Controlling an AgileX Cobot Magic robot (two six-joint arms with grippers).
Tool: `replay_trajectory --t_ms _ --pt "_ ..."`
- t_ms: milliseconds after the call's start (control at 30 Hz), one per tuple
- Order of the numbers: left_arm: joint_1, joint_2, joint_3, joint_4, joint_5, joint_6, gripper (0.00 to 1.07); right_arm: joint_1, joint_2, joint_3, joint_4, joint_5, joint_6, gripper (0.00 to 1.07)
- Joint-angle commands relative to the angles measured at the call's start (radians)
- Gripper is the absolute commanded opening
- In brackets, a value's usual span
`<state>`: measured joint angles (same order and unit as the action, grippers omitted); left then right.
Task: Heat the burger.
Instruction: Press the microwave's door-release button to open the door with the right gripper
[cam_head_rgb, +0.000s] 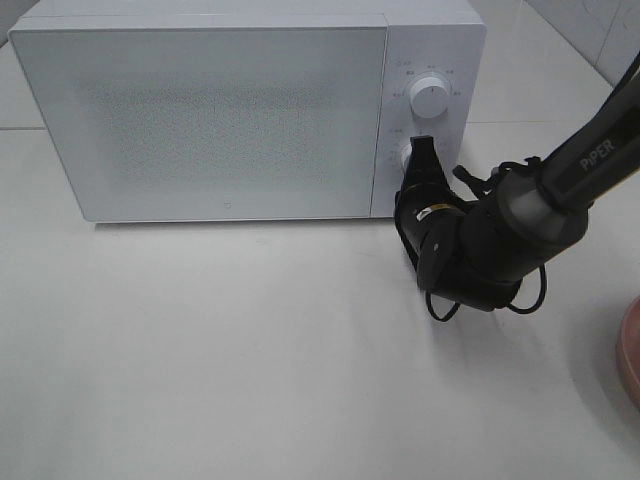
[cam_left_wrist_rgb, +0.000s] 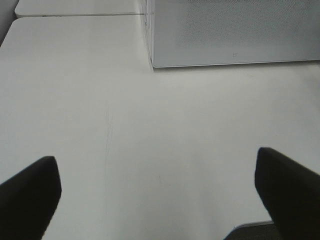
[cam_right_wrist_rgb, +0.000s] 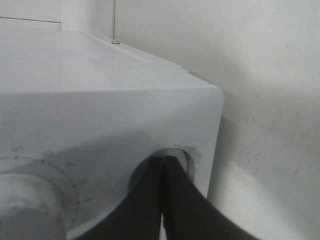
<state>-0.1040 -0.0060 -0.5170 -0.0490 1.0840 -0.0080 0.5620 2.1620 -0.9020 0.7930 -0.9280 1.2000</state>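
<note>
Currently, the microwave (cam_head_rgb: 230, 120) is seen standing on the white surface (cam_head_rgb: 250, 350) with its door closed. The right hand (cam_head_rgb: 421, 150) is pressed together, and its tips are laid against the lower knob (cam_head_rgb: 406, 157), beneath the upper knob (cam_head_rgb: 430, 98). The left hand (cam_left_wrist_rgb: 157, 165) is held spread wide above the surface, in front of the microwave, with nothing between its fingers. A pink plate (cam_head_rgb: 630, 350) is glimpsed at the right edge. The burger is shown in no view, so its place cannot be told.
</note>
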Motion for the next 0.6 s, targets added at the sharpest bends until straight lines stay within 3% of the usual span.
replay_trajectory --t_ms 33,300,600 --pt "-0.002 -0.003 0.0 -0.006 -0.014 0.001 0.98 -0.02 -0.009 -0.066 -0.04 -0.15 -0.032 0.0" --pt "-0.002 -0.003 0.0 -0.006 -0.014 0.001 0.98 -0.06 -0.008 -0.136 -0.048 -0.144 -0.095 0.0" --pt "-0.002 -0.003 0.0 -0.006 -0.014 0.001 0.98 -0.061 -0.009 -0.143 -0.067 -0.127 -0.097 0.0"
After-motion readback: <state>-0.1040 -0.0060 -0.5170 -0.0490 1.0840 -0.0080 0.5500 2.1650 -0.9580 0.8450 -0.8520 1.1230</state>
